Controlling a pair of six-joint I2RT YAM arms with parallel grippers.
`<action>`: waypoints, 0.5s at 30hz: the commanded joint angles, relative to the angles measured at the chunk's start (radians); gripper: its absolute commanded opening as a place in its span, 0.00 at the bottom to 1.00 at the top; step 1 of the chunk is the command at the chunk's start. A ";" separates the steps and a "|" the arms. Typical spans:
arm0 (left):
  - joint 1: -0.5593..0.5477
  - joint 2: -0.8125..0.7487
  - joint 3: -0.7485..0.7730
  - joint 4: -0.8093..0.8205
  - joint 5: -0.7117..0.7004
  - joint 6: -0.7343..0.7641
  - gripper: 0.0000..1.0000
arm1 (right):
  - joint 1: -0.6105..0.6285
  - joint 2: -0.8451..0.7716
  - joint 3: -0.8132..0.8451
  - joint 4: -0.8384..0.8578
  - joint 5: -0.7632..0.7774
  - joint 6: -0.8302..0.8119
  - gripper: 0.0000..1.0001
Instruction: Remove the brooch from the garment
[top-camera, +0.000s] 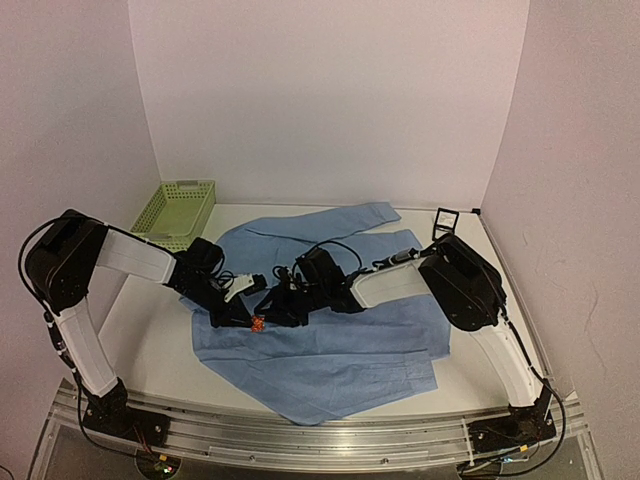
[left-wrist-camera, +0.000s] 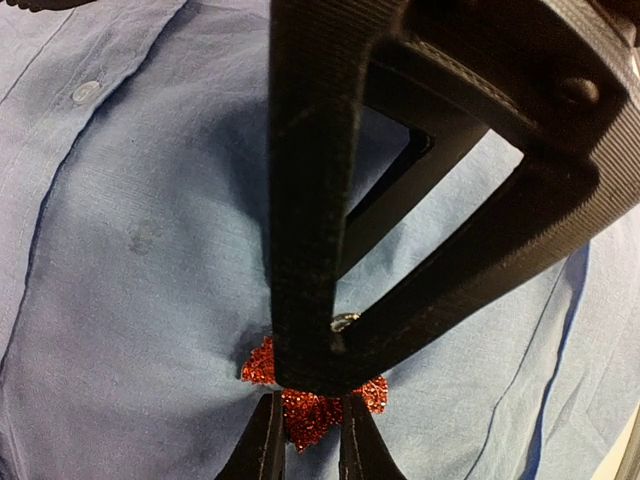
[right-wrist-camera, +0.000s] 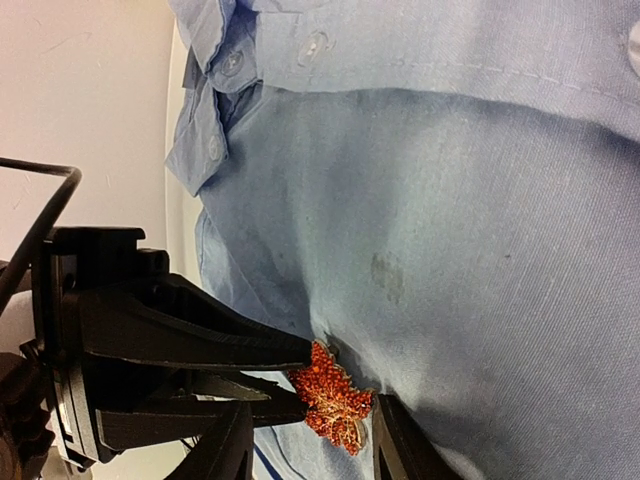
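Observation:
The light blue shirt (top-camera: 350, 350) lies spread on the table. The small orange-red brooch (top-camera: 257, 324) sits on its left front and also shows in the left wrist view (left-wrist-camera: 312, 418) and in the right wrist view (right-wrist-camera: 332, 392). My left gripper (left-wrist-camera: 310, 400) is shut on the brooch, whose body fills the gap between its fingers. From the right wrist its tips (right-wrist-camera: 300, 380) meet at the brooch's left edge. My right gripper (right-wrist-camera: 315, 405) is open and straddles the brooch, one finger touching its right edge. Both grippers (top-camera: 243, 312) (top-camera: 272, 312) meet tip to tip over the brooch.
A green mesh basket (top-camera: 178, 210) stands at the back left of the table. A small black square box (top-camera: 446, 217) stands at the back right. Walls close in the table on three sides. The right arm lies across the shirt's middle.

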 joint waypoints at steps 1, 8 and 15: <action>-0.003 -0.044 -0.028 0.041 -0.035 -0.014 0.00 | 0.005 -0.035 0.027 -0.030 -0.014 -0.041 0.42; -0.003 -0.079 -0.054 0.072 -0.042 -0.007 0.00 | 0.006 -0.050 0.039 -0.029 -0.034 -0.082 0.43; -0.004 -0.098 -0.074 0.101 -0.047 0.003 0.00 | 0.005 -0.088 0.013 -0.027 -0.027 -0.108 0.44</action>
